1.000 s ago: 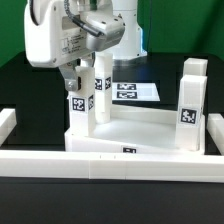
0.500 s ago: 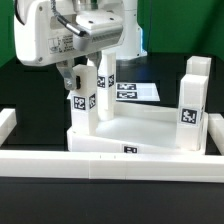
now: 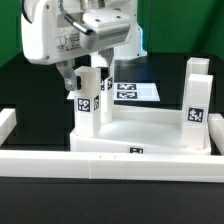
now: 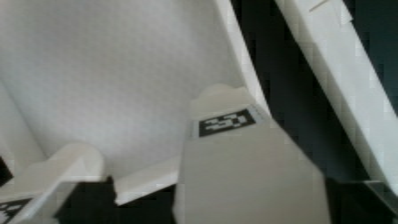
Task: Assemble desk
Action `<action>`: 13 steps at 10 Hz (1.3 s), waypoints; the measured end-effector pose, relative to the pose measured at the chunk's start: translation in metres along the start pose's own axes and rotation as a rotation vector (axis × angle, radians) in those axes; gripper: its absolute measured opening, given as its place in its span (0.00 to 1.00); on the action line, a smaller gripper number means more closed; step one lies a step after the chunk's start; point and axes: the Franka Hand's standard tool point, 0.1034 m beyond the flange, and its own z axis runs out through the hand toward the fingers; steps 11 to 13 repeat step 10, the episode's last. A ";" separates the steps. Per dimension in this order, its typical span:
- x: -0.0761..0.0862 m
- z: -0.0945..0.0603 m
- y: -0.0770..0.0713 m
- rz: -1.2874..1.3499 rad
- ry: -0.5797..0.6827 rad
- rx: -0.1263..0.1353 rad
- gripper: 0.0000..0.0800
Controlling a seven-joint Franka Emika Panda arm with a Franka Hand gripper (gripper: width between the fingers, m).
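A: Report position of the gripper (image 3: 84, 72) relative to the desk parts.

B: In the exterior view I see the gripper in the upper left of the frame, directly above the near upright leg block (image 3: 86, 100); a dark finger (image 3: 69, 79) lies against that block's left side. I cannot tell whether the jaws clamp the block or merely flank it; the far side is hidden.

A: Location of the tabletop (image 3: 150, 136)?

B: Centre to lower right of the exterior frame, just behind the long white rail (image 3: 60, 161) that crosses the lower part; its rim is raised and carries a tag (image 3: 136, 151) on the front wall. A second leg block (image 3: 102, 85) stands just behind the first; two more (image 3: 193, 97) stand at the right edge.

A: Appearance?

B: All parts white plastic with black-white square tags. In the wrist view I see one block (image 4: 231, 150) centre to lower centre, tag (image 4: 224, 123) visible near its end, with a pale surface filling the upper left; the marker board (image 3: 137, 91) lies flat behind, centre of the exterior frame.
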 end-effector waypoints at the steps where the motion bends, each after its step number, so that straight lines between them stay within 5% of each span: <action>1: -0.007 -0.006 0.003 -0.005 -0.014 0.003 0.79; 3: -0.024 -0.019 0.012 -0.006 -0.046 0.007 0.81; 5: -0.042 -0.012 0.023 -0.005 -0.033 -0.002 0.81; 13: -0.041 -0.010 0.024 -0.016 -0.031 -0.003 0.81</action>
